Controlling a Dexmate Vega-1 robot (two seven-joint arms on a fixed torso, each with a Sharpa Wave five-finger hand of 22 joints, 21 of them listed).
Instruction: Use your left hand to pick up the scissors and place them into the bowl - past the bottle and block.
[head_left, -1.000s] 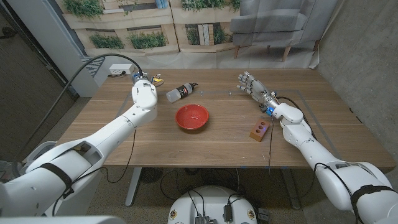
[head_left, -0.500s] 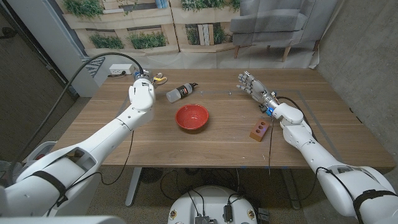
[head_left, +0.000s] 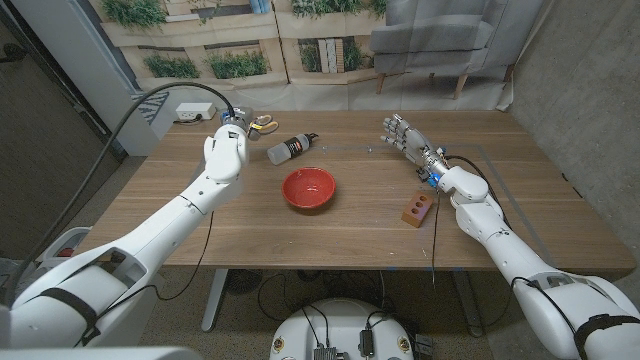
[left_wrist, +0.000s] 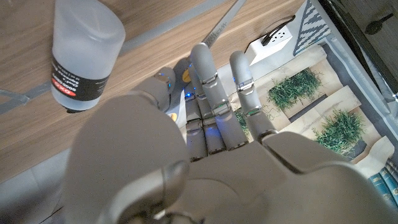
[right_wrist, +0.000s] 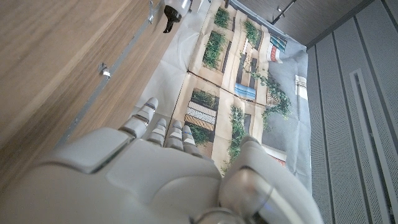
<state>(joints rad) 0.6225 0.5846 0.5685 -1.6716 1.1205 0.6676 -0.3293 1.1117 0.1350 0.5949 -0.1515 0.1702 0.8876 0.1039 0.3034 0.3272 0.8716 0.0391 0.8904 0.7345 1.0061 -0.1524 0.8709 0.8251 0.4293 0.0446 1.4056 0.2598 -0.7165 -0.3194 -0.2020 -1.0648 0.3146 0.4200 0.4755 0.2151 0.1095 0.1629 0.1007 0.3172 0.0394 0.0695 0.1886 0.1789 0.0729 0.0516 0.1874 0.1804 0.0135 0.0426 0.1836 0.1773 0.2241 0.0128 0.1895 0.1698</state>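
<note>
Scissors (head_left: 264, 123) are at the table's far edge beside the bottle (head_left: 290, 148), grasped; left hand (head_left: 234, 128) holds them, fingers nearly closed. Bowl (head_left: 308, 189) sits unfilled, so the placement remains.

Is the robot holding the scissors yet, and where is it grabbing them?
Yes, as far as I can see. The left hand holds the scissors between thumb and fingers. The right hand holds nothing.
</note>
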